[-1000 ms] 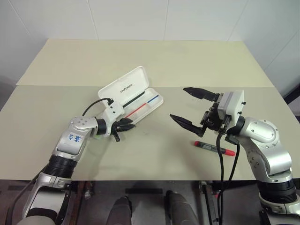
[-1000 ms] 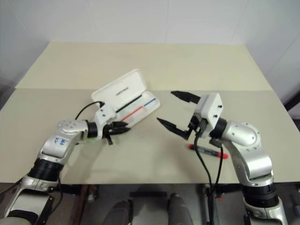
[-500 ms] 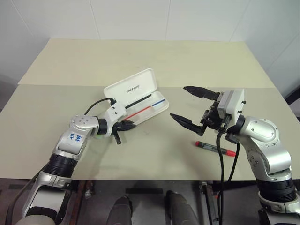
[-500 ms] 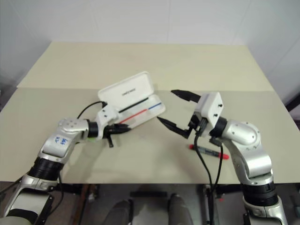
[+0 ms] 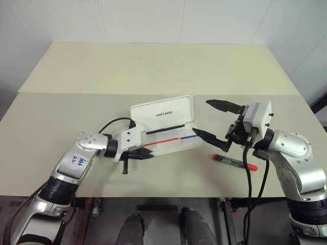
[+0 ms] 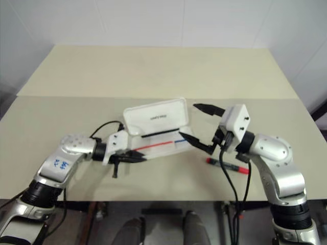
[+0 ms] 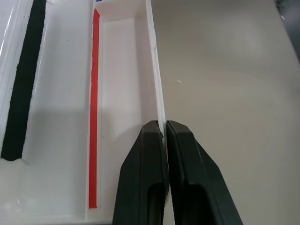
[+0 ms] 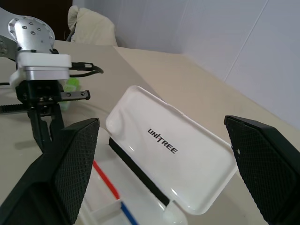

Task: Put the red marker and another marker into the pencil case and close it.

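The white hard plastic pencil case (image 5: pixel 166 127) with rounded corners lies open on the beige table (image 5: pixel 153 66), its lid standing up behind the tray and showing small dark lettering. Inside the tray a thin red-and-blue stripe (image 5: pixel 171 141) runs along its length, and a black strip sits at the hinge. The left gripper (image 5: pixel 144 153) is at the left end of the case; in the left wrist view its two black fingers (image 7: pixel 145 178) are pressed together on the thin front wall of the tray, so it is clamped on the pencil case. The right gripper (image 5: pixel 214 121) hovers at the right end of the case with its fingers wide apart and nothing between them; one fingertip is just beside the right corner of the tray, the other is higher, near the lid. The slim red marker (image 5: pixel 234 162), with red cap, red tail and black barrel, lies flat on the table below the right gripper and under the right wrist, apart from the case. A bit of the lime-green highlighter (image 8: pixel 71 85) shows behind the left gripper in the right wrist view, on the table beside the left wrist.
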Tool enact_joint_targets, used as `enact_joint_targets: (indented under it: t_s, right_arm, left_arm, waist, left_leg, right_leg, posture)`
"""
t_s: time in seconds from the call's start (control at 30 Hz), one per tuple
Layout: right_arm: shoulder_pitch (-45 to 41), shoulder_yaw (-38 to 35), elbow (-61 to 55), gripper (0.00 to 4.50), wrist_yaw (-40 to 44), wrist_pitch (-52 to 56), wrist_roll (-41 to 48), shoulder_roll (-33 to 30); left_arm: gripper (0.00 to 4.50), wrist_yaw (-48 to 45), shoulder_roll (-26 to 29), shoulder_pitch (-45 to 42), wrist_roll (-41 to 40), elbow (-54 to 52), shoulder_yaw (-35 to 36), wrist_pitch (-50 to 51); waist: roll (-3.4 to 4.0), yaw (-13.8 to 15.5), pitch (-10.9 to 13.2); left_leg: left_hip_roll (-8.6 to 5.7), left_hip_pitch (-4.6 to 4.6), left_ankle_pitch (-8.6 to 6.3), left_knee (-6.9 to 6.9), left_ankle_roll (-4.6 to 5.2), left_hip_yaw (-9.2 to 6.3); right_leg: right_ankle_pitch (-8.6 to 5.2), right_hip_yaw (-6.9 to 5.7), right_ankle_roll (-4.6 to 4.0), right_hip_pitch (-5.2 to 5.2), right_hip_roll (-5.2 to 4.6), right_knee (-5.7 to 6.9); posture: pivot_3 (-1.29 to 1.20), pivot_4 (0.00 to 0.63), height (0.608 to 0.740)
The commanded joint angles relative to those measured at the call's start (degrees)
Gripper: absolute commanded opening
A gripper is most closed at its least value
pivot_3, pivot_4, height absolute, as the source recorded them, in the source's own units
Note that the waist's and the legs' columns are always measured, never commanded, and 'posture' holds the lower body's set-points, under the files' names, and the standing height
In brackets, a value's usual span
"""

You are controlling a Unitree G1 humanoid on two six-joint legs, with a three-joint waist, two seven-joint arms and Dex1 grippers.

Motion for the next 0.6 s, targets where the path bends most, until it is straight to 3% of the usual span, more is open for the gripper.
enact_joint_targets:
  t_s: [0.03, 0.6]
  right_arm:
    - [0.6, -2.2, -3.5, 4.50, -0.3, 1.0, 1.7, -1.2]
    - [3.1, -2.2, -6.6, 4.50, -0.1, 4.1, 3.9, -4.1]
  left_arm:
    - [0.01, -1.5, 0.6, 1.5, 0.0, -2.7, -1.7, -1.7]
    - [0.01, -4.0, -2.6, -5.4, 4.0, 4.3, -6.2, -6.6]
  waist:
    - [0.00, 0.1, 0.0]
    - [0.00, 0.5, 0.0]
  left_leg:
    - [0.00, -0.01, 0.00, 0.02, 0.00, 0.00]
    - [-0.03, -0.04, 0.01, 0.23, 0.05, 0.00]
  right_leg:
    - [-0.03, 0.00, -0.05, 0.00, 0.00, 0.00]
    - [-0.03, 0.00, -0.07, 0.13, -0.02, -0.08]
  posture:
    - [0.00, 0.150, 0.740]
    - [0.00, 0.150, 0.740]
